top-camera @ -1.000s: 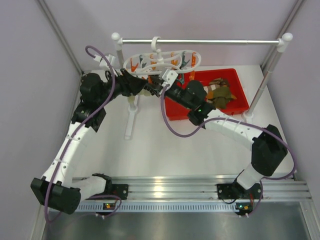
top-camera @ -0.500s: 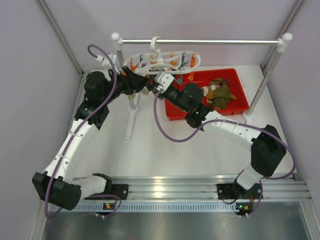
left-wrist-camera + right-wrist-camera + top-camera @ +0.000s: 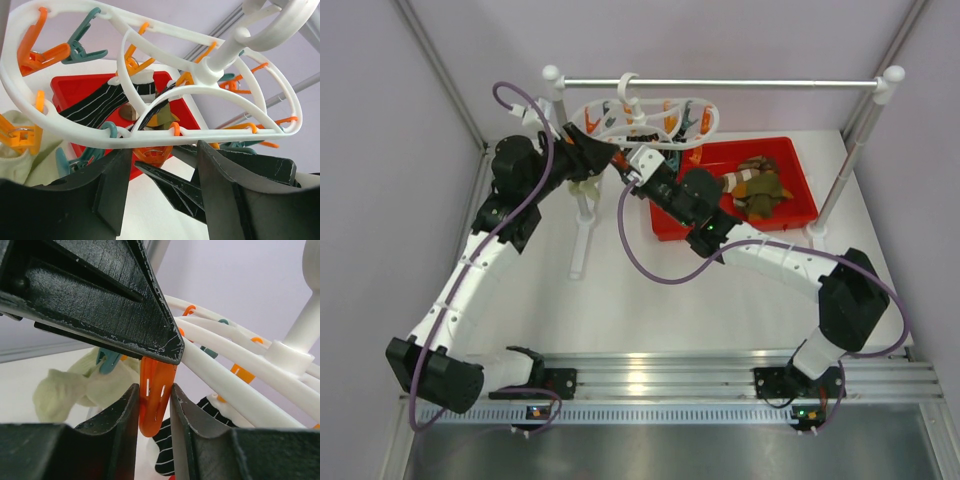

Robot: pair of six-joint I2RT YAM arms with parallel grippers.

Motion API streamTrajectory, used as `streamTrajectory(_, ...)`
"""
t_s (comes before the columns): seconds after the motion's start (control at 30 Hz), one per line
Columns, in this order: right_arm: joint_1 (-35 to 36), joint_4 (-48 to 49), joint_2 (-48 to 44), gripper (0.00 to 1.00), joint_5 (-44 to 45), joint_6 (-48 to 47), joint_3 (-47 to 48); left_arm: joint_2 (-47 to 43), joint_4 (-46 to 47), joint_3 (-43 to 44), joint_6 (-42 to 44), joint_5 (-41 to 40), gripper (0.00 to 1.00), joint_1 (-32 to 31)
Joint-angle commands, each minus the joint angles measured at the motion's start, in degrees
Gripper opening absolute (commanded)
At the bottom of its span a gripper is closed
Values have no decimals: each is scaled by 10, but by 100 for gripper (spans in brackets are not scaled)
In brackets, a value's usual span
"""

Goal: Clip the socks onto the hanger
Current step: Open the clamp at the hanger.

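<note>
Here, a white oval drying hanger (image 3: 220, 52) hangs by its hook from a silver rail (image 3: 720, 83), with orange and teal clips dangling from its ring. Both robot claws sit just under the left part of the hanger, as seen from overhead. The right claw (image 3: 154, 390) is narrow, its two black fingers pinching an orange clip (image 3: 152, 420) that hangs from the ring. The left claw (image 3: 164, 165) is spread wide just beneath the ring and grips nothing. That same clip and the right claw's fingertips lie in the gap between its fingers. A pale cream-green sock (image 3: 65, 390) hangs at the hanger's left end, caught in another orange clip. A black sock (image 3: 95, 105) with thin white stripes hangs below the middle of the hanger. Which clip holds it cannot be told. Below and to the right of the hanger, a red bin (image 3: 792, 160) rests on the white counter (image 3: 650, 300). More socks (image 3: 760, 188) in brown, olive and orange are heaped inside it.
</note>
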Motion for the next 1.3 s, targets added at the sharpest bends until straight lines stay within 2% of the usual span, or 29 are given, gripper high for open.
streamTrajectory(0.0,19,-3,8,0,-19,4,25,-2,8,18,3,-6,59,-5)
streamTrajectory(0.63,13,2,-2,0,-46,38,31,-32,-7,-16,22,-11,58,-4)
streamTrajectory(0.9,11,0,-5,0,-55,45,28,-32,-4,-22,28,-2,61,-4)
streamTrajectory(1.27,11,9,-9,0,-75,51,24,-12,39,-7,-12,-12,61,-4)
